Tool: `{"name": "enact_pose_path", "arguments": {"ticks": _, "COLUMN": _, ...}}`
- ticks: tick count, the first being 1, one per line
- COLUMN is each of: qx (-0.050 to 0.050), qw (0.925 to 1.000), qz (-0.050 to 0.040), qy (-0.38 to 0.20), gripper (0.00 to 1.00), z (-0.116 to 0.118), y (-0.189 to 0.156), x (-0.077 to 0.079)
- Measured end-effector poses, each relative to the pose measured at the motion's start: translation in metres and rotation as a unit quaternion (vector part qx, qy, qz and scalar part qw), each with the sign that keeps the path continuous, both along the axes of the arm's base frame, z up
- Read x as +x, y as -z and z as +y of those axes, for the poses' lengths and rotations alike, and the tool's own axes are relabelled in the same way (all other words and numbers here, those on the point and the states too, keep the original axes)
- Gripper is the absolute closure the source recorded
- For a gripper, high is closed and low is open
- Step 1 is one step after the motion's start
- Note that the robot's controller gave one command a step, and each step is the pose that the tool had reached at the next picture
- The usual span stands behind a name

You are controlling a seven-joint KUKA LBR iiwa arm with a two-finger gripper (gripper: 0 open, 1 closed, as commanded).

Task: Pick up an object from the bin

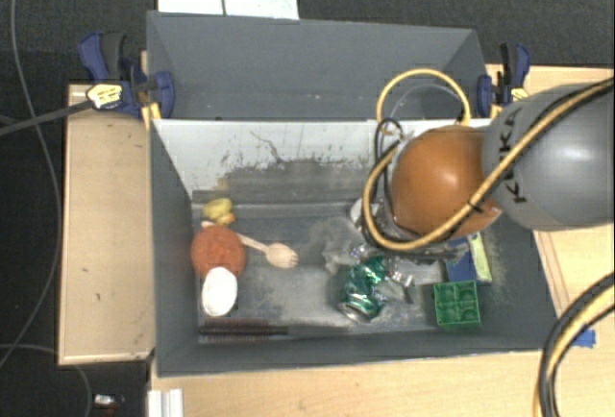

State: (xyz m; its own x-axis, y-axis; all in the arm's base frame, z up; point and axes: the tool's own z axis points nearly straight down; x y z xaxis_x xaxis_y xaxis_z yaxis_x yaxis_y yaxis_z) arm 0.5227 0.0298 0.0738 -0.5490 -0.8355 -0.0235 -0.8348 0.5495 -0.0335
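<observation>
claw [386,261] | green shiny wrapper [361,294] just at its 7 o'clock | wide or narrow: cannot tell (orange cover [432,183] hides it)

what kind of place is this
Probably a robot lab's grasping station: a KUKA arm reaches into a grey metal bin of odd small things, like a green toy brick and a fuzzy orange ball.
</observation>
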Motion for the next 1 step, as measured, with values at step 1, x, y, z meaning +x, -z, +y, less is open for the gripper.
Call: {"name": "enact_pose_path", "arguments": {"ticks": 1, "qx": 0.001, "qw": 1.0, "qz": -0.0029, "qy": 0.001, "gripper": 1.0, "z": 0.0015, "y": -0.0027, "x": 0.002}}
